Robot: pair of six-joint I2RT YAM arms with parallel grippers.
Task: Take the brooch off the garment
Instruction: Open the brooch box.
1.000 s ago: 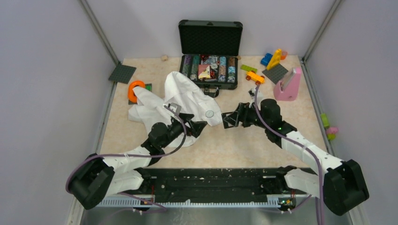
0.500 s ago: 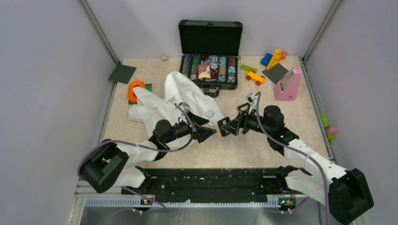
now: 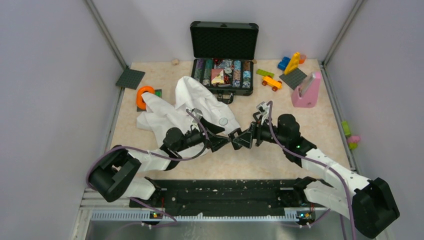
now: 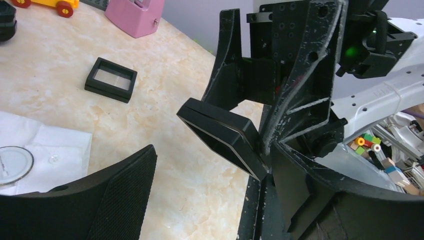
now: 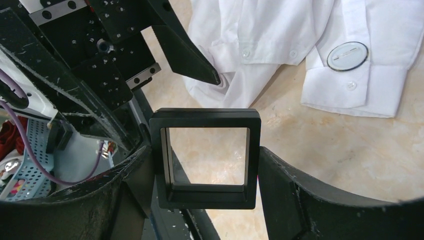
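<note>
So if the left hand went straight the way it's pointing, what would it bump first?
Probably the black square frame, held in the right hand just ahead of the left hand; depth is hard to judge.

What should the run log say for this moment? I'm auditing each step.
left gripper: open, by black frame | right gripper: shut on black frame | brooch: untouched on white shirt cuff

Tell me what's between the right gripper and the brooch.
Right wrist view: beyond the black frame it holds, only bare table and white shirt cuff lie between the right gripper and the brooch.
</note>
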